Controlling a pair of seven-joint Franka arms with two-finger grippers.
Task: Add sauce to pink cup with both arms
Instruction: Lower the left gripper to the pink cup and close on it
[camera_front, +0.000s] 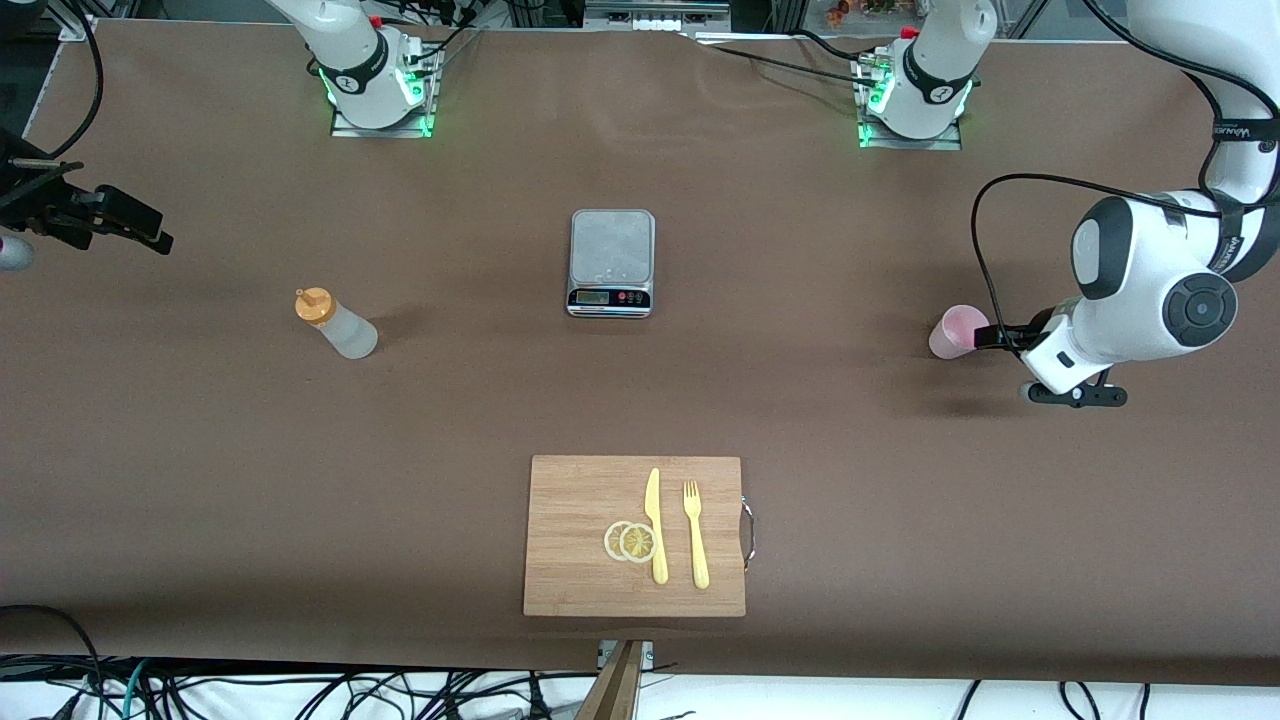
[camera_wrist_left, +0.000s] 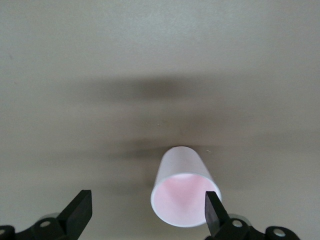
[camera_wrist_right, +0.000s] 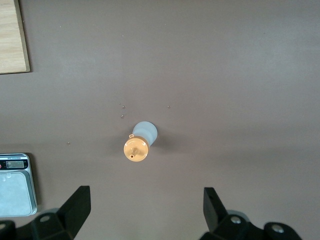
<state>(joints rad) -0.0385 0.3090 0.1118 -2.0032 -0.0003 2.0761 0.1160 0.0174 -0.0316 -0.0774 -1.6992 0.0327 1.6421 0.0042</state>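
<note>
The pink cup (camera_front: 955, 332) stands upright on the brown table toward the left arm's end. My left gripper (camera_front: 1008, 365) is above it and open. In the left wrist view the cup (camera_wrist_left: 182, 192) lies beyond the fingers of the left gripper (camera_wrist_left: 147, 212), partly behind one finger (camera_wrist_left: 212, 212). The sauce bottle (camera_front: 338, 324), frosted white with an orange cap, stands toward the right arm's end. My right gripper (camera_front: 130, 225) hangs high and open near the table's end; in the right wrist view (camera_wrist_right: 145, 210) it is empty, and the bottle (camera_wrist_right: 140, 142) is well ahead of it.
A grey kitchen scale (camera_front: 612, 262) sits mid-table, also in the right wrist view (camera_wrist_right: 17, 182). A wooden cutting board (camera_front: 570, 530) nearer the front camera holds a yellow knife (camera_front: 655, 525), a fork (camera_front: 695, 535) and lemon slices (camera_front: 630, 541).
</note>
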